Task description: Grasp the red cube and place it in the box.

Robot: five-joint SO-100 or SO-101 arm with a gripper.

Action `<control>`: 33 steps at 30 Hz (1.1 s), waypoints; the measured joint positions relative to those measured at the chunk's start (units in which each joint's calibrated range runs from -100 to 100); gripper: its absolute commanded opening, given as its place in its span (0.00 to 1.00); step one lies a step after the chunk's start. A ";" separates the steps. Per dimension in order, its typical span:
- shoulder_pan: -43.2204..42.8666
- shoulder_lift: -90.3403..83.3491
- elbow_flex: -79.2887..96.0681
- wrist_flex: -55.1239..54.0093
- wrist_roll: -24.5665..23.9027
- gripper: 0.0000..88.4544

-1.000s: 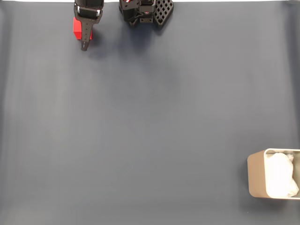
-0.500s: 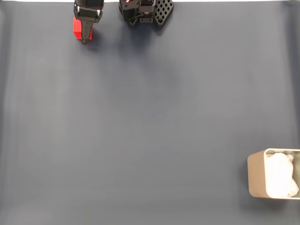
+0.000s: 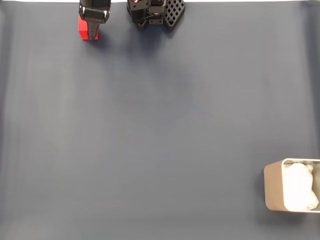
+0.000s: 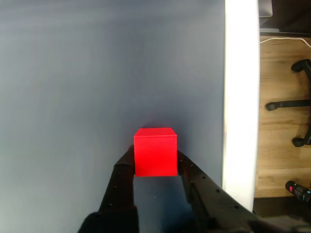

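At the top left of the fixed view, the red cube (image 3: 82, 29) is partly covered by my black gripper (image 3: 91, 36), which points down over it. The wrist view has the red cube (image 4: 155, 151) sitting between the fingertips of the gripper (image 4: 155, 158), and both fingers press against its sides. The gripper is shut on the cube. Far away at the bottom right edge of the fixed view stands the beige box (image 3: 272, 186), with white soft lining inside.
The arm's black base (image 3: 152, 12) sits at the top middle of the dark grey mat (image 3: 160, 130). In the wrist view, the table's white edge (image 4: 240, 97) runs just right of the cube, with wooden floor and chair legs (image 4: 291, 104) beyond.
The gripper's tip has drawn back toward the top edge of the fixed view, and the red cube has shifted slightly the same way with it.
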 measured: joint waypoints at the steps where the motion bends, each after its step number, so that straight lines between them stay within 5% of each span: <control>1: 0.00 0.00 0.00 0.00 0.00 0.14; 33: -3.49 2.00 -8.41 0.32 0.00 0.10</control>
